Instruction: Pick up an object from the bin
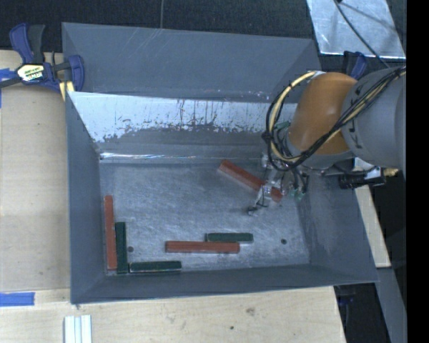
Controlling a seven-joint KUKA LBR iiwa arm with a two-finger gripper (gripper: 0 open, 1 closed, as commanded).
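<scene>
camera view: gripper (269, 196) sits low at the right of the bin (86, 191), beneath the orange cover (322, 113). a slanted red bar (237, 174) lies just left of it, its right end meeting the gripper. open or clamped: cannot tell. a long red bar (201, 246) and a green bar (229, 238) lie near the front, close together. corner bars (120, 247) lie at front left.

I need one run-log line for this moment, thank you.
tool: low in bin, right side | nearest: red stick, at its right end | grasp: cannot tell | rest: other sticks at front and left
</scene>
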